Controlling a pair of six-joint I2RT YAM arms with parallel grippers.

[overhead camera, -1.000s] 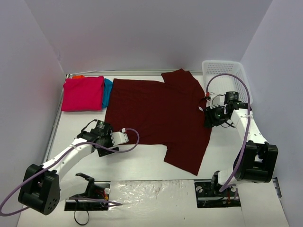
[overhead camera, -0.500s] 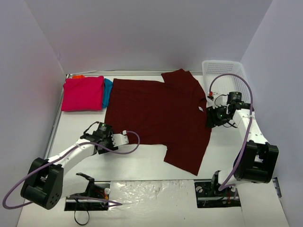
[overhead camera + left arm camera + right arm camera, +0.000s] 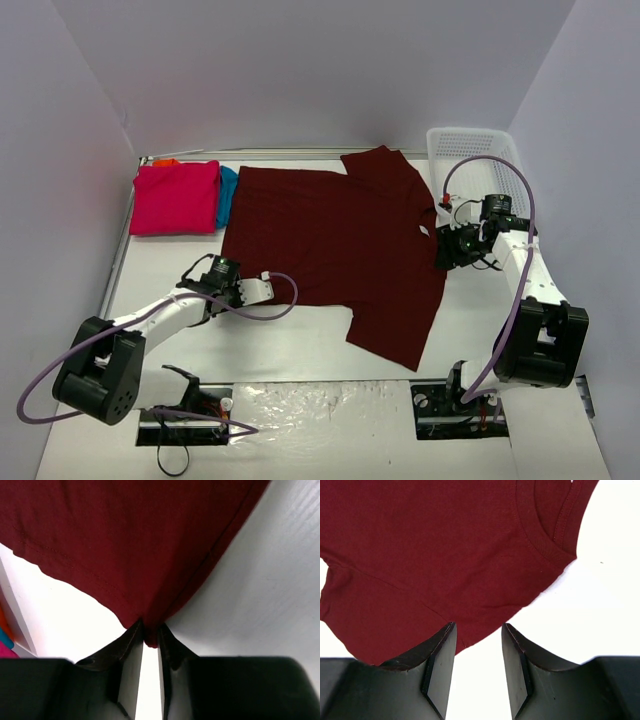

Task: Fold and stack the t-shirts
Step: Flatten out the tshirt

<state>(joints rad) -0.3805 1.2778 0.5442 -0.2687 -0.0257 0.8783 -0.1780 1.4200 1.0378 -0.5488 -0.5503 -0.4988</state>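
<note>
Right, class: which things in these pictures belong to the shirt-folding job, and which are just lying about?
Belong to the job:
large dark maroon cloth t-shirt
folded bright pink cloth t-shirt
teal blue cloth shirt
orange cloth shirt

Just lying about:
white plastic mesh basket

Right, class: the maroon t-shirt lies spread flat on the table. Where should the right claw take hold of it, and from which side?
Probably the shoulder edge just beside the collar, approached from the robot's right. The maroon t-shirt lies flat, so only its borders offer a lip to pinch, and the open right claw sits over that edge. The left claw pinches the opposite hem corner.
</note>
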